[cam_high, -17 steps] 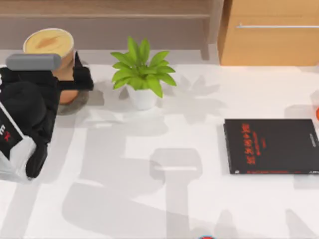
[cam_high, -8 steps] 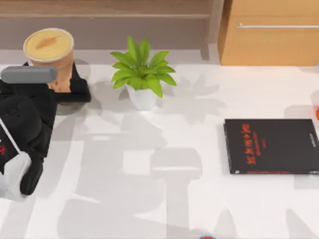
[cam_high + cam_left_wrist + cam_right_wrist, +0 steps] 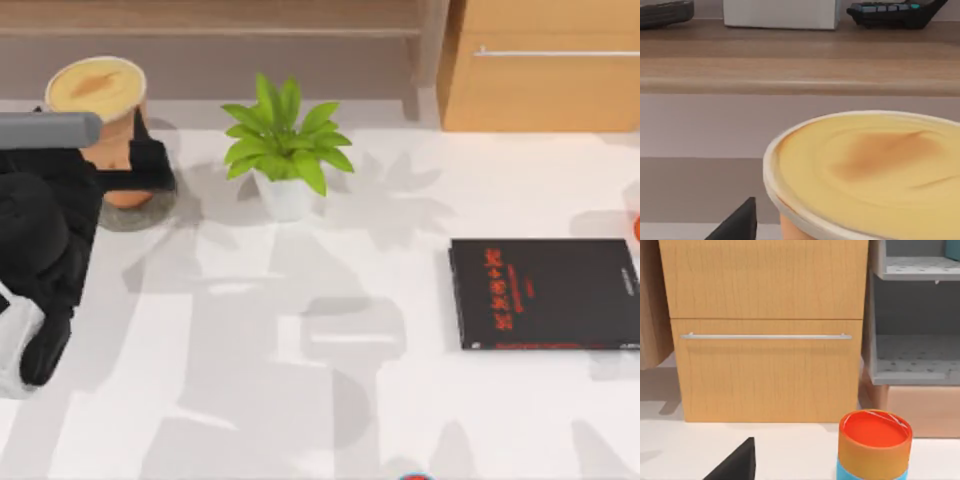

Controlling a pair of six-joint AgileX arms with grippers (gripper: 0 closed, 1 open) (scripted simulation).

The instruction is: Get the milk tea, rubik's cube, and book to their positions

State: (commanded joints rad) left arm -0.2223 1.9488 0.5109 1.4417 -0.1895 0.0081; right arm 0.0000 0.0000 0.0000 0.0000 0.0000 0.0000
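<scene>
Top view, left tool point(image 3: 128, 165): at the milk tea point(image 3: 105, 120) at table's far left, beside a potted plant point(image 3: 283, 150).
Top view, table point(image 3: 380, 400): black book point(image 3: 545, 292) at right.
Left wrist view: milk tea's creamy top point(image 3: 870, 165) close up.
Right wrist view, right tool: fingers' state cannot be told; wooden drawer point(image 3: 765, 330), orange can point(image 3: 875, 442).

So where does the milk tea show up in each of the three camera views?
Top view: milk tea at far left rear, between the left gripper's fingers, on a grey coaster.
Left wrist view: its creamy top sits close up in the foreground.
Right wrist view: not in it.
Shared landmark: the wooden ledge behind the cup.
</scene>
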